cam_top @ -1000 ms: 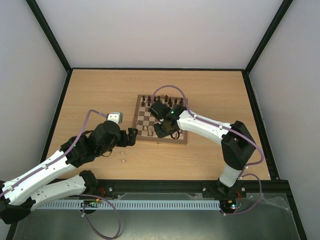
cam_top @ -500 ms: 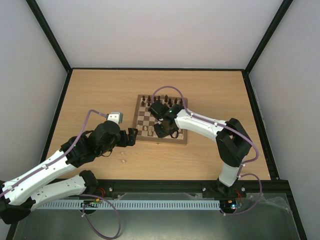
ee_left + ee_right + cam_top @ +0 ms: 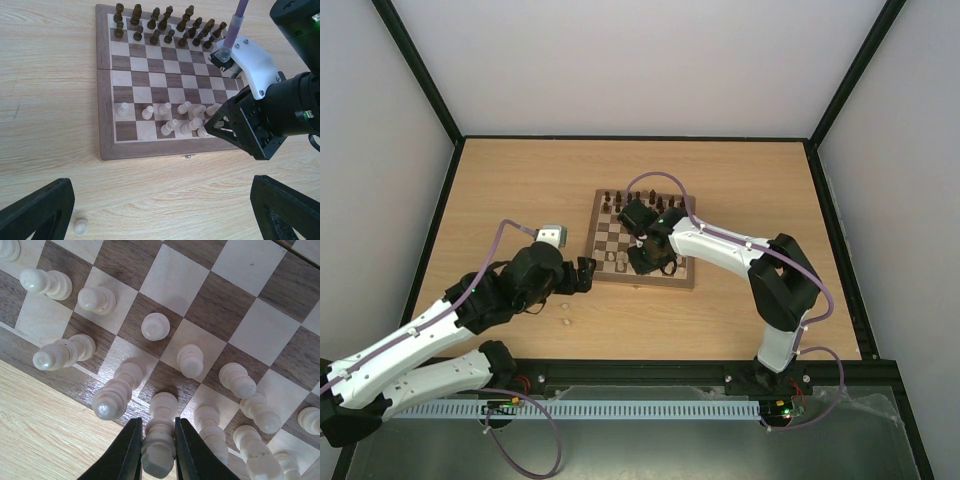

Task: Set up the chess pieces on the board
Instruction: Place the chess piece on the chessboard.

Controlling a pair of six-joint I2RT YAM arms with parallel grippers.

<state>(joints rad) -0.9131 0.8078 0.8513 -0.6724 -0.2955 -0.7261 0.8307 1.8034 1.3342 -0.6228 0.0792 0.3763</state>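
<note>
Two grippers: the right gripper has its jaws clamped on one pale piece, which stands upright at the near side of the chessboard. The left gripper hangs over the tabletop with jaws wide apart and holds nothing.
Done: the dark chess pieces stand in two tidy rows at the far side. Around fourteen pale chess pieces stand on the two near rows.
Left to do: the pale rows are uneven, and the nearest row is bare at its left end. One loose pale piece lies on the tabletop just beside the left finger, off the board. How many more wait I cannot tell, because the right gripper hides the right part of the rows.
Progress: I judge it well past the middle, with the pale side not yet complete.
Edges: the held piece is close to the near border of the board, with pale neighbours just beside it on both sides, so it is easy to knock one.
Open room: the middle rows are free, and so is the left end of the nearest row. The tabletop is wide on the left, far and right of the board.
</note>
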